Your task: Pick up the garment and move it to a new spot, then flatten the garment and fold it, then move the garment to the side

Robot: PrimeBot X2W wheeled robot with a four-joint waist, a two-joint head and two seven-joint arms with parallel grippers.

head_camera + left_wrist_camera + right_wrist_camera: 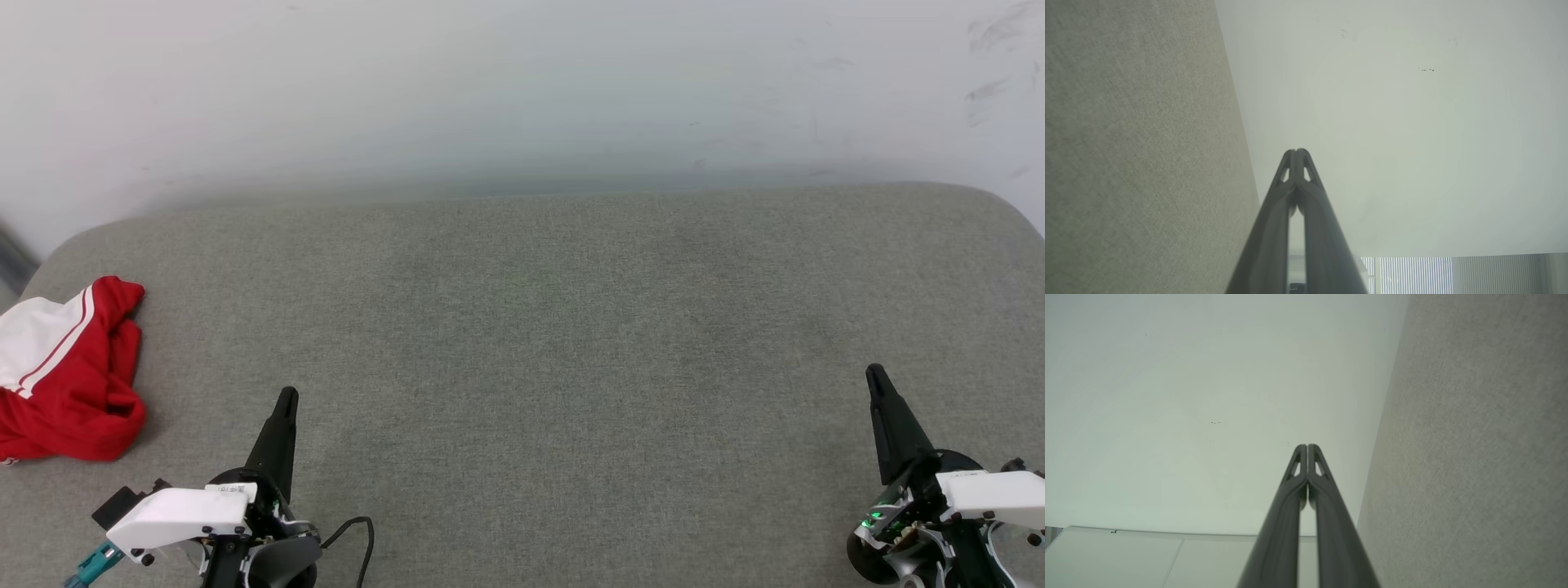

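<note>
The crumpled red T-shirt (69,384) lies at the left edge of the grey upholstered surface (531,327), left of the left tool (286,398). That tool and the right tool (875,376) are pressed closed and empty. Likely light, soft and limp, the shirt is best pinched at a raised fold.

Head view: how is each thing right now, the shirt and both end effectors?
shirt: crumpled in a heap, lying at the left edge of the grey cushion, not held.
left end effector: shut, empty, apart from the shirt.
right end effector: shut, empty, across the cushion from the shirt.
</note>
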